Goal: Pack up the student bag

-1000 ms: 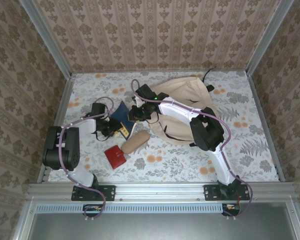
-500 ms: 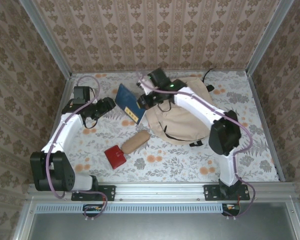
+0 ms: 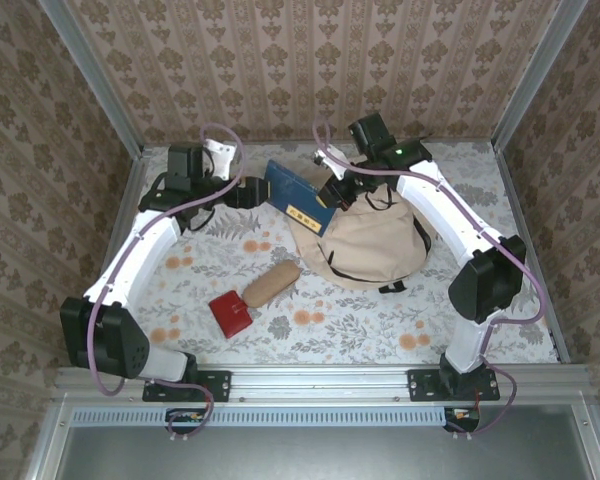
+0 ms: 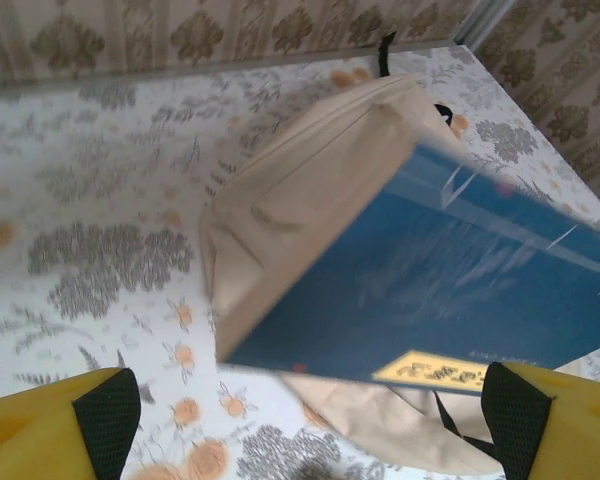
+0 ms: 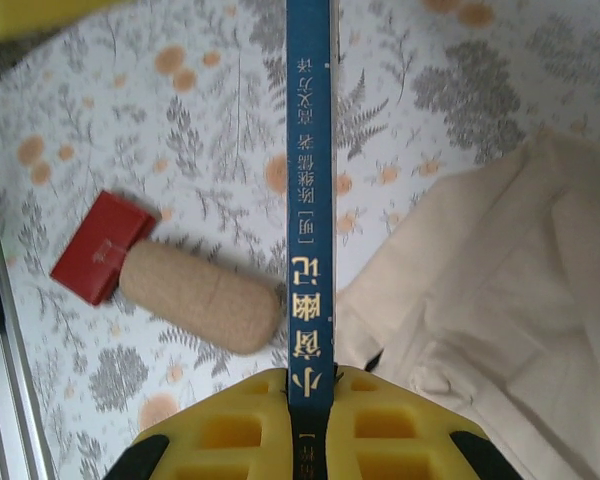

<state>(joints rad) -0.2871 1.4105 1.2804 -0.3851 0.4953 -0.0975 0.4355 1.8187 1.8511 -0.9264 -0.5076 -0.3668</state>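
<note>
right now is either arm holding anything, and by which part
The right gripper is shut on the blue book, pinching its covers at one end of the spine. The left gripper is open, gripping nothing.

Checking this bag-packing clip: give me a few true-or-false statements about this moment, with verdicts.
1. The right tool is clamped on the thin blue book with gold lettering. True.
2. The left tool is shut on that book. False: its fingers stand wide open.
3. The small red box is inside the beige fabric backpack. False: it lies on the floral table.
4. The tan cylindrical pouch lies against the red box. True.
</note>
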